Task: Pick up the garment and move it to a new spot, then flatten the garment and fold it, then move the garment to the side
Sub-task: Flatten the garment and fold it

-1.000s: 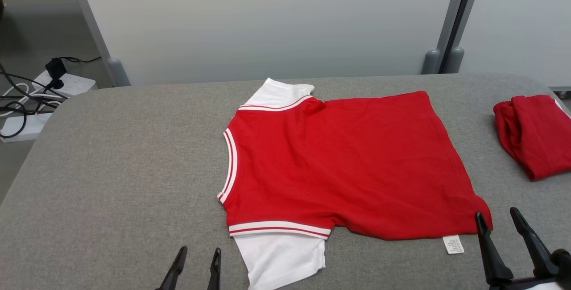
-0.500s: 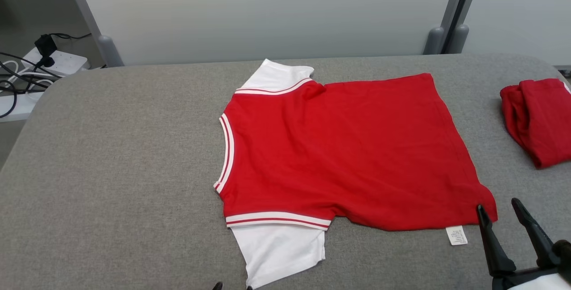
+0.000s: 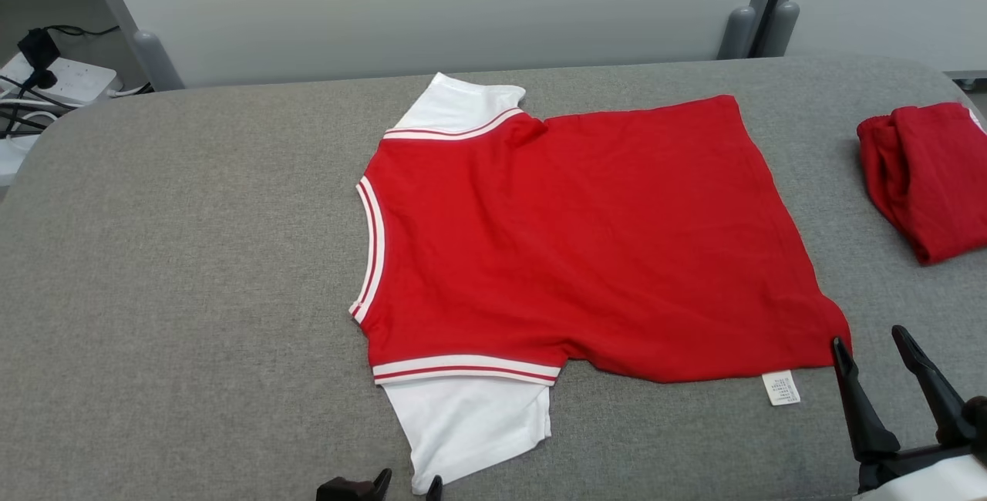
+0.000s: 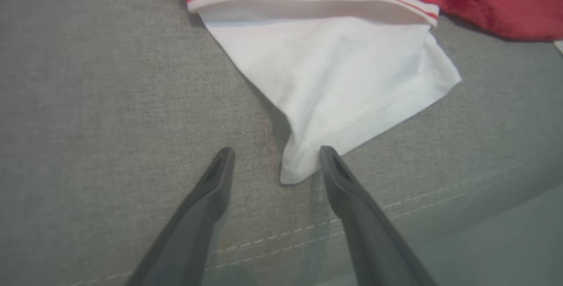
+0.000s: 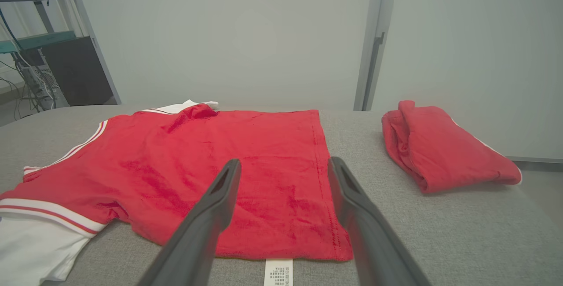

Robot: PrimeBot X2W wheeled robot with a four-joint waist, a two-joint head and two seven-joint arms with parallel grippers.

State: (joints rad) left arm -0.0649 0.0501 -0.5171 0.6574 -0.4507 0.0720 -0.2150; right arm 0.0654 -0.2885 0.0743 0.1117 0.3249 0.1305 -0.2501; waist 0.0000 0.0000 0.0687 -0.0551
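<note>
A red garment point(image 3: 586, 239) with white sleeves and striped trim lies spread flat on the grey table point(image 3: 193, 270), neck to the left, hem to the right. My left gripper point(image 4: 276, 165) is open just above the table, its fingers flanking the tip of the near white sleeve point(image 4: 347, 79); its fingertips point(image 3: 383, 479) peek in at the head view's bottom edge. Open too, my right gripper point(image 3: 875, 341) hovers at the garment's near right hem corner, beside the white care label point(image 3: 780, 388). From the right wrist view the hem point(image 5: 325, 180) lies between the fingers.
A second red garment point(image 3: 929, 173), folded, sits at the table's right edge and shows in the right wrist view point(image 5: 444, 147). A power strip with cables point(image 3: 46, 81) lies on the floor beyond the left corner. Grey partition panels point(image 3: 432, 8) stand behind the table.
The head camera has tilted down, so the table and shirt sit higher in the picture. The left gripper has dropped toward the bottom edge, near the sleeve tip. The right gripper keeps its place by the hem.
</note>
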